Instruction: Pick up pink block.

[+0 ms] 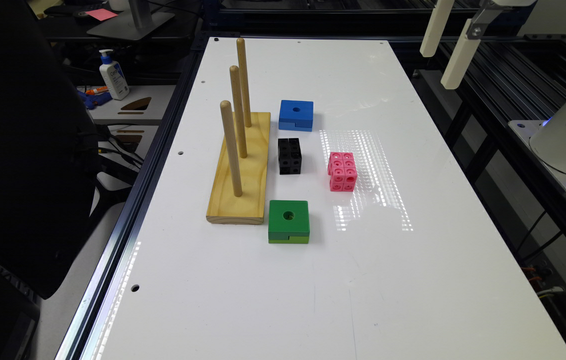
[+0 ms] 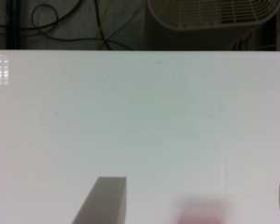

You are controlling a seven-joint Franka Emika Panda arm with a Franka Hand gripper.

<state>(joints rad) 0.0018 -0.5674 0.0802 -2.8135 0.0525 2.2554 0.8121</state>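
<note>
Approach step: the pink block (image 1: 342,171) is not yet grasped.
It stands free on the white table (image 1: 413,280), just beside the black cube (image 1: 289,156). The gripper (image 2: 196,198) hangs above with jaws spread; next it must descend and centre over the block.

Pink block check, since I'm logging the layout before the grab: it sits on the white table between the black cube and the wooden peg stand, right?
Not quite. The exterior view shows the black cube between the pink block and the wooden peg stand, not the pink block in the middle. The pink block does sit on the white table, on the exterior view's right of the black cube.
</note>
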